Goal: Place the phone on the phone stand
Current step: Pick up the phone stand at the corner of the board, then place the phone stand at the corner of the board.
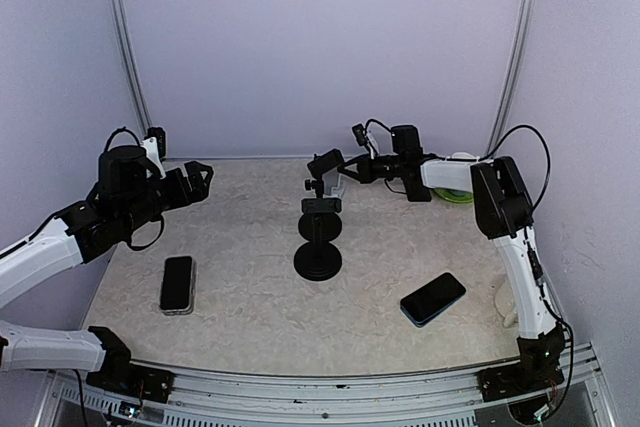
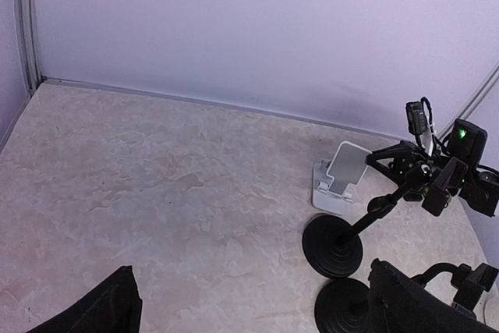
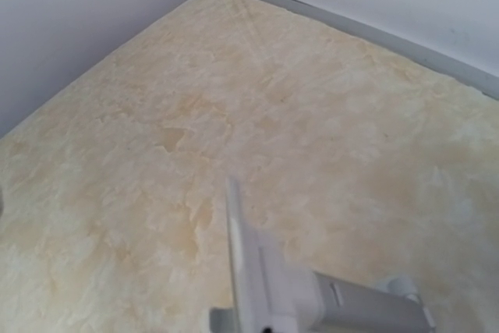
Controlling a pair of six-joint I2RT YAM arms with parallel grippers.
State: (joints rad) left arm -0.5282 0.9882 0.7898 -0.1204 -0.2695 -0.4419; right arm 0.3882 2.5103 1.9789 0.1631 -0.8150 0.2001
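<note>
A black phone point(image 1: 177, 284) lies flat on the table at the left front. A second dark phone point(image 1: 433, 298) with a blue edge lies at the right front. A black stand point(image 1: 318, 247) with a round base and a clamp head stands mid-table. A small white folding stand point(image 1: 339, 185) sits behind it and also shows in the left wrist view point(image 2: 339, 181). My left gripper point(image 1: 196, 179) is open and empty, up above the table behind the left phone. My right gripper point(image 1: 345, 167) reaches over the white stand, which fills the bottom of the right wrist view point(image 3: 265, 294). Its fingers are hidden there.
A second black round-base stand point(image 2: 333, 243) stands right by the white stand, next to the other base point(image 2: 351, 309). A green and white object point(image 1: 457, 193) lies at the far right behind the right arm. Walls close the table at the back and sides.
</note>
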